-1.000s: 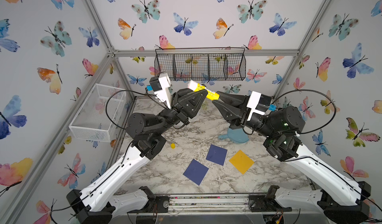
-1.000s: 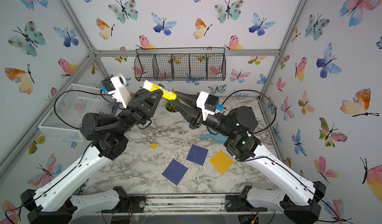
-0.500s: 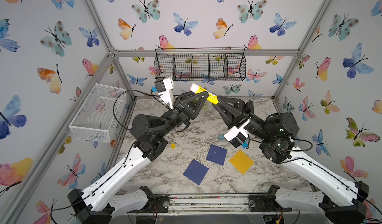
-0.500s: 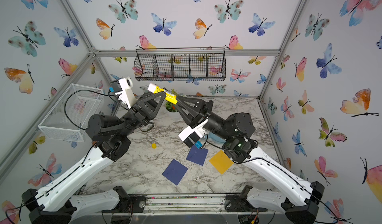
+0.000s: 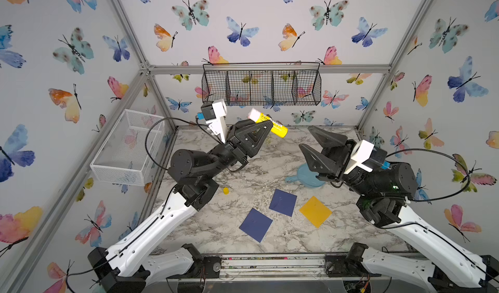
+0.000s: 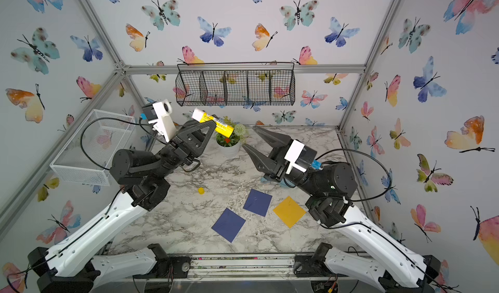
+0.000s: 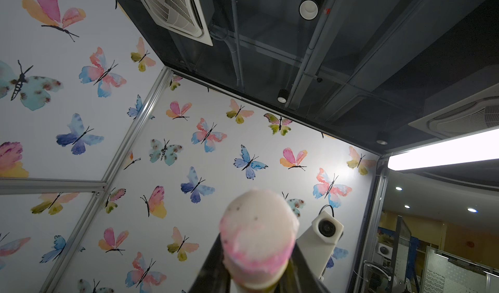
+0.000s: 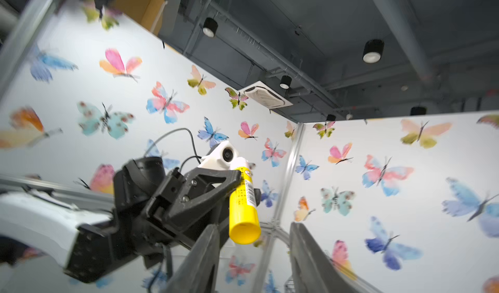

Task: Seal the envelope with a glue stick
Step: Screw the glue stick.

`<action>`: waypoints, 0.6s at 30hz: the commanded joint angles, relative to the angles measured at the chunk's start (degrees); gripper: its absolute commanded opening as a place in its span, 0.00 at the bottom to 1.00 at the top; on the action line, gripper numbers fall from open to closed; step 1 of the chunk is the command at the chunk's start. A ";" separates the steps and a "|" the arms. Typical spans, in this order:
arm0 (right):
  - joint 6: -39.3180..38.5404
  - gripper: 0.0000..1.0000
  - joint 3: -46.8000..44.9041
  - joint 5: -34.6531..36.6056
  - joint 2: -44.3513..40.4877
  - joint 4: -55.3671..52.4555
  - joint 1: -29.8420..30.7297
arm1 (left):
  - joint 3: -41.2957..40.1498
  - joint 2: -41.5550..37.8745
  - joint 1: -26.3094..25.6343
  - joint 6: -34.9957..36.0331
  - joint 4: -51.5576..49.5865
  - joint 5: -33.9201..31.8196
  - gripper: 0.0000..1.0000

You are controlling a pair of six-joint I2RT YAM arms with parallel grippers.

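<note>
- High over the marble table (image 5: 259, 175), your left gripper (image 5: 267, 124) is clamped on the glue stick (image 5: 278, 128), pinching it around its middle.
- You are holding the stick tilted. Its white tip end points up toward the back-left corner, and its yellow base slopes down toward your right arm.
- Both top views show this grip, with the left gripper (image 6: 212, 122) on the glue stick (image 6: 225, 129).
- Your left wrist view shows the stick's tip (image 7: 258, 232) very close and blurred, white with pink smears.
- Your right gripper (image 5: 306, 137) has its jaws spread and holds nothing. It sits near the stick's yellow base but clear of it.
- Your right wrist view shows that gripper's fingers (image 8: 205, 253) on either side of the yellow base (image 8: 243, 210), not touching it.
- A small yellow cap (image 5: 226, 190) lies alone on the marble beside your left arm.
- Three flat square envelopes lie toward the front. One navy envelope (image 5: 282, 202) is just beside the yellow envelope (image 5: 315, 211), and a second navy envelope (image 5: 255, 225) lies nearer the front edge.
- A blue dish (image 5: 305, 176) sits partly hidden under your right gripper.
- A potted plant (image 6: 228, 148) stands at the back, behind the raised stick.
</note>
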 commanded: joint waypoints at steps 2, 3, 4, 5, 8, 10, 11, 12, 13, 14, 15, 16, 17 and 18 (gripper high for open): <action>29.40 0.48 -0.09 -2.15 1.17 4.61 0.00 | 1.64 0.38 -0.09 2.39 6.05 6.15 0.00; 32.30 0.48 0.18 -4.08 1.71 6.00 0.07 | 1.84 0.46 -0.13 2.91 6.48 6.97 0.00; 34.60 0.49 0.28 -5.29 2.15 7.39 0.03 | 2.01 0.46 -0.12 3.34 6.94 7.70 0.00; 37.26 0.50 0.20 -6.18 2.68 9.15 0.03 | 2.20 0.46 -0.13 3.78 7.24 8.38 0.00; 43.25 0.52 0.83 -7.33 4.35 11.28 0.02 | 2.46 0.30 -0.07 4.84 8.52 9.76 0.00; 45.29 0.52 1.86 -8.56 5.72 11.70 0.02 | 2.55 0.04 -0.07 5.54 8.66 10.12 0.00; 46.37 0.52 2.53 -9.26 6.59 11.90 0.02 | 2.61 -0.04 -0.07 5.75 8.62 10.23 0.00; 47.07 0.52 3.10 -9.83 7.29 12.13 0.02 | 2.65 -0.07 -0.13 6.02 8.41 10.25 0.00; 48.04 0.52 3.62 -10.57 8.06 12.42 0.02 | 2.82 -0.15 -0.13 6.32 7.97 10.16 0.00; 48.87 0.51 4.08 -11.20 8.73 13.27 0.02 | 2.98 -0.15 -0.13 6.76 7.23 10.10 0.00; 49.32 0.49 4.27 -11.80 9.47 14.15 0.02 | 3.07 -0.15 -0.13 6.99 6.57 9.91 0.00; 49.94 0.47 4.54 -12.65 10.06 15.41 0.02 | 3.26 -0.15 -0.13 7.43 5.28 9.52 0.00; 50.64 0.46 4.75 -13.24 10.57 16.39 0.02 | 3.48 -0.23 -0.13 7.88 3.88 8.98 0.00; 51.02 0.46 4.93 -13.62 10.99 16.87 0.02 | 3.53 -0.29 -0.13 8.32 2.89 8.49 0.00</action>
